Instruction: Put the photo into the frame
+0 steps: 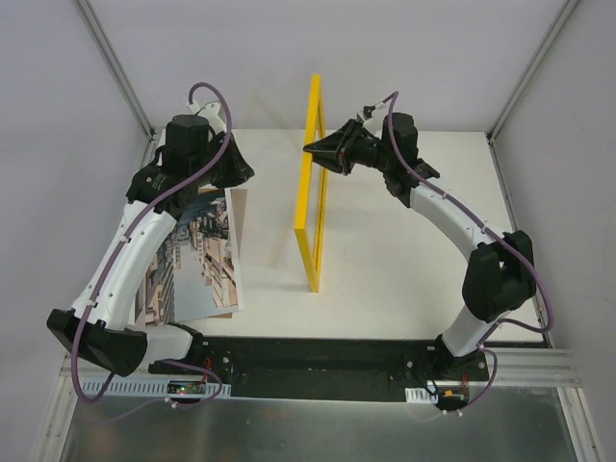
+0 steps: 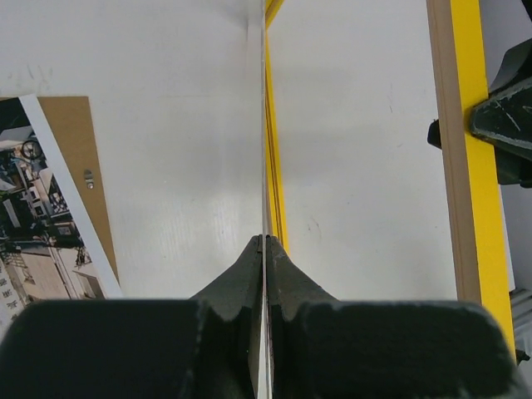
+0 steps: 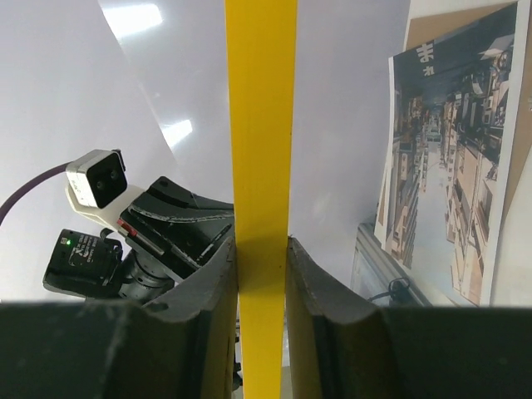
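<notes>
The yellow frame (image 1: 313,192) stands upright on its edge at mid-table. My right gripper (image 1: 322,154) is shut on its upper bar; in the right wrist view the yellow bar (image 3: 259,125) sits between the jaws (image 3: 262,249). The photo (image 1: 197,255), a street print, lies flat at the left, partly under my left arm, and also shows in both wrist views (image 2: 33,224) (image 3: 449,158). My left gripper (image 1: 241,171) is shut (image 2: 264,241) on a thin pale sheet (image 2: 264,125) seen edge-on, which runs toward the frame (image 2: 480,166).
A brown backing board (image 1: 237,207) lies under the photo, its edge showing (image 2: 79,158). Metal cage posts (image 1: 115,67) and grey walls stand at the table's back and sides. A black base rail (image 1: 318,361) runs along the near edge.
</notes>
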### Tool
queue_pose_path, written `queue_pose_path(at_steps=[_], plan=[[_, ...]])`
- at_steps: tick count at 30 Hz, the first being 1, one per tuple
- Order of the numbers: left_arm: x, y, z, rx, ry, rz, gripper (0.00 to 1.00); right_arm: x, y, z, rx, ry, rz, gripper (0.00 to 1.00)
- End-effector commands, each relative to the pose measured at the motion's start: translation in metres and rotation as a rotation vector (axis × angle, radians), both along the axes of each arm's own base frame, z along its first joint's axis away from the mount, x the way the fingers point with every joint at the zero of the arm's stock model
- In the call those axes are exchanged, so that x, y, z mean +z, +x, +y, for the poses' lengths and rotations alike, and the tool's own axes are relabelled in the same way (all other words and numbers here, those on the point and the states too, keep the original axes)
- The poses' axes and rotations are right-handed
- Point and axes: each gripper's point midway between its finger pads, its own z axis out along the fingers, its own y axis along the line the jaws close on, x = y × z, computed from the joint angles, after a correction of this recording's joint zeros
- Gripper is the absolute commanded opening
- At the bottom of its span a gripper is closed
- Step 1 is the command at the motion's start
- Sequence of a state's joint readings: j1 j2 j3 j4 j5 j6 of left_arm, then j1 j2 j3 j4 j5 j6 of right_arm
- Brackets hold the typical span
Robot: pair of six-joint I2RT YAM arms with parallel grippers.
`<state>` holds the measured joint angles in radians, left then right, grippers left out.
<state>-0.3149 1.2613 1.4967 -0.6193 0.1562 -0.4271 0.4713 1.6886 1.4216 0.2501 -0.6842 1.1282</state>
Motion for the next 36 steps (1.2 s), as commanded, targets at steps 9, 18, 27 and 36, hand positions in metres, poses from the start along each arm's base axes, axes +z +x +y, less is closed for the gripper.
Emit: queue_pose_path(at_steps=[9, 18, 27, 36], plan=[[0.01, 0.002, -0.046, -0.055, 0.084, -0.06, 0.0, 0.037, -0.022, -0.025, 0.029, 0.066, -0.131, 0.22], [0.002, -0.005, -0.076, -0.123, 0.109, -0.052, 0.0, 0.032, -0.022, -0.035, 0.019, 0.052, -0.132, 0.33], [-0.003, -0.011, -0.1, -0.175, 0.13, -0.047, 0.0, 0.03, -0.022, -0.048, 0.001, 0.037, -0.144, 0.43], [-0.01, -0.013, -0.115, -0.202, 0.143, -0.033, 0.0, 0.023, -0.027, -0.06, -0.013, -0.091, -0.154, 0.49]])
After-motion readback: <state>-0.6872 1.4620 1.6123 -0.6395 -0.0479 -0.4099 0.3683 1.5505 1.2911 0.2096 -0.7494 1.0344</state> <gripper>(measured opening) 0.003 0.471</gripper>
